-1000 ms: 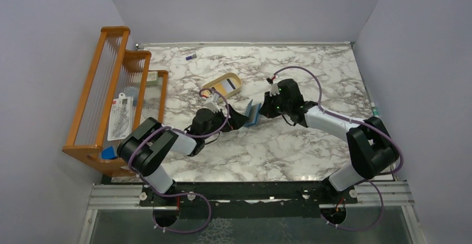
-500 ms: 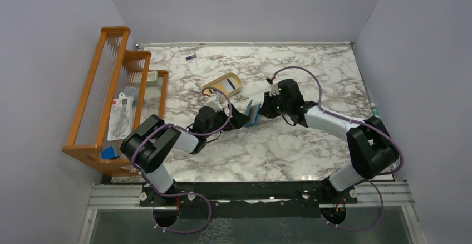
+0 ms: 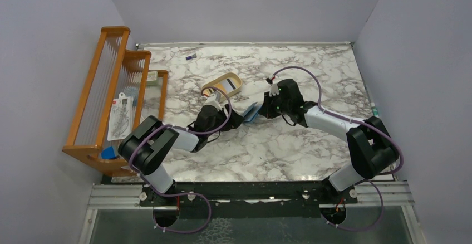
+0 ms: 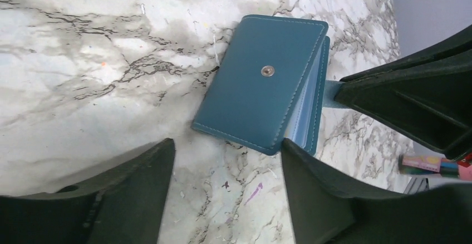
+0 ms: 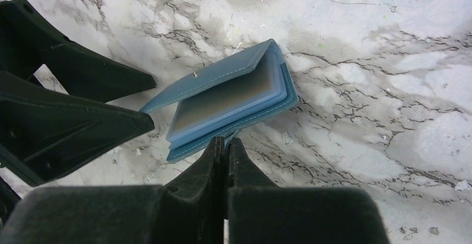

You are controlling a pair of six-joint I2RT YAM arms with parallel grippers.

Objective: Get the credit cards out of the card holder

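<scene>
The small teal-blue bifold card holder (image 4: 259,82) is held just above the white marbled bench (image 3: 311,71) between the two arms, folded nearly flat with its snap stud up and its covers gaping slightly along one side. The right fingers (image 5: 226,144) are pressed together, apparently pinching the holder's thin tab at its lower edge. The left fingers (image 3: 240,118) stand apart, one touching the corner of the holder's raised cover. Pale sleeves show inside, something greyish in the top one; I cannot tell the credit cards there apart. One pale striped credit card (image 3: 226,82) lies in the tan oval tray (image 3: 217,78). I judge the holder light, floppy at the fold and smooth, so it will slide unless pinned. The cards look thin, stiff and slick, best pinched by an exposed short edge and drawn straight out along the pocket
</scene>
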